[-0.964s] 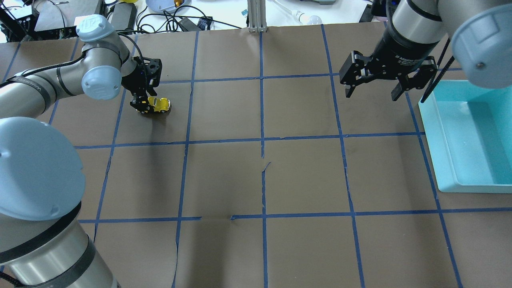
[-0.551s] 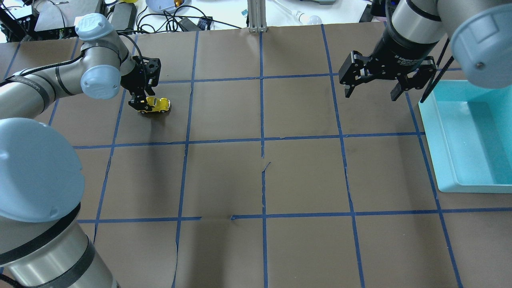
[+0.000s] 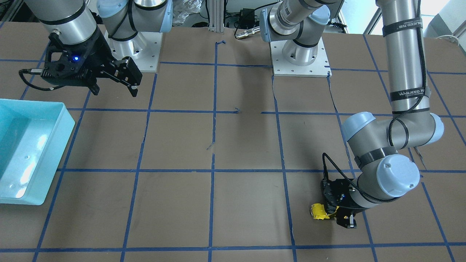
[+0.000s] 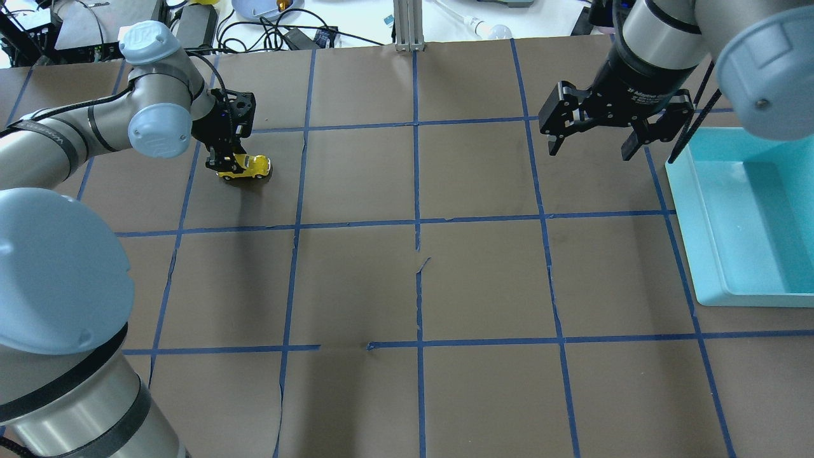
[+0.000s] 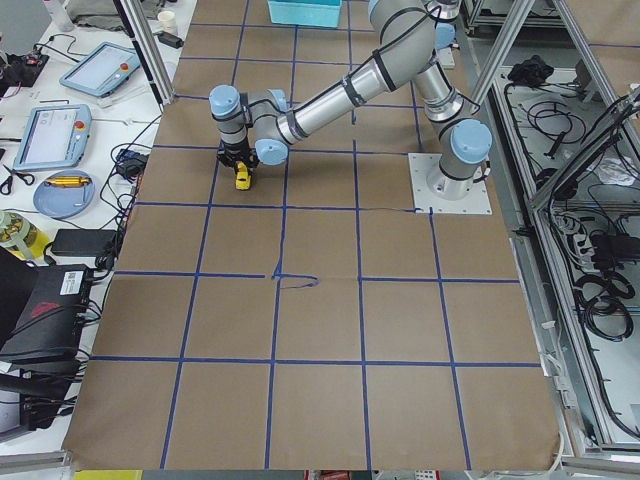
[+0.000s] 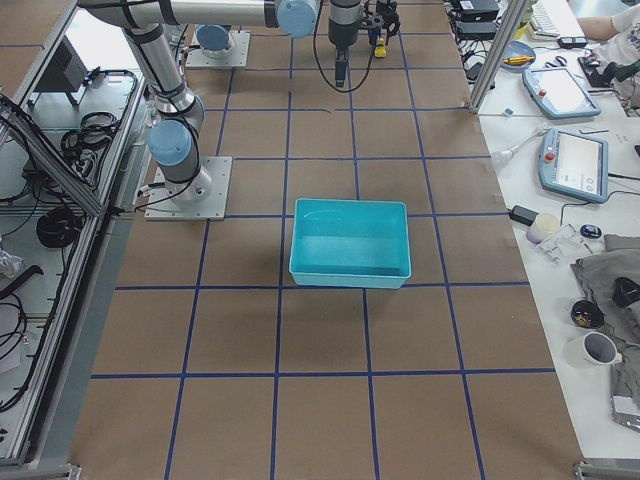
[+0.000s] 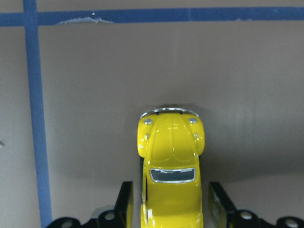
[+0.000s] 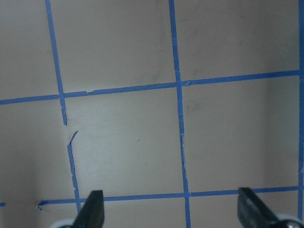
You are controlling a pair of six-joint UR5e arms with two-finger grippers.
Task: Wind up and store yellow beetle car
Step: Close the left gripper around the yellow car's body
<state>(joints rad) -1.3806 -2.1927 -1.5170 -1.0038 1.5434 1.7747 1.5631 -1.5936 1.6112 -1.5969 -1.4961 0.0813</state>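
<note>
Now | left end effector point(image 7: 168, 209) straddles yellow beetle car point(image 7: 171, 164), gaps visible (not pinching) | right end effector point(image 4: 591, 145) spread, empty

Pretty even overhead lighting across every view, bright but not harsh. The brown desk point(image 4: 483, 280) shows soft, blurry-edged shadows under the arms, nothing sharp. The teal bin point(image 3: 22, 153) catches a few white glare spots on its floor, and the yellow beetle car point(image 7: 172, 166) has glossy highlights on its roof in the left wrist view, with a faint shadow just ahead of its bumper. Both wrist views look a bit soft and grainy; the end effector fingers point(image 8: 93, 212) at the bottom edge are blurred.
</note>
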